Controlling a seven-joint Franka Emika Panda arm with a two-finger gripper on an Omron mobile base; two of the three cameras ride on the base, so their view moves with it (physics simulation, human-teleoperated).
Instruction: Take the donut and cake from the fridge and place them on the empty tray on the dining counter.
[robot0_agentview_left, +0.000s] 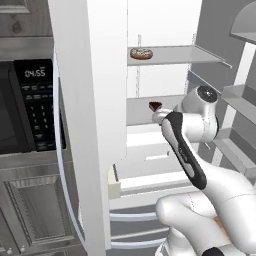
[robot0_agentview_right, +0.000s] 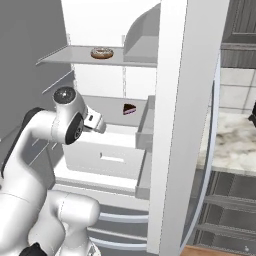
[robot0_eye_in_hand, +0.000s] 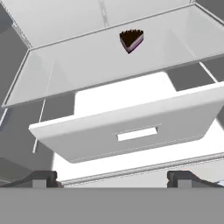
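Reaching into the fridge (robot0_agentview_left: 95, 100), your tool (robot0_eye_in_hand: 113, 178) sits spread apart and empty, short of the cake (robot0_eye_in_hand: 131, 40). Advance along the shelf, probably rising slightly. Donut (robot0_agentview_left: 141, 53) waits above.

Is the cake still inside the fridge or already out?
Inside: the cake sits on the fridge's middle shelf, the gripper apart from it.

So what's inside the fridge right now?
The fridge stands open. The donut lies on the upper shelf, the cake on the shelf below. Under that sits a white drawer; its contents are hidden.
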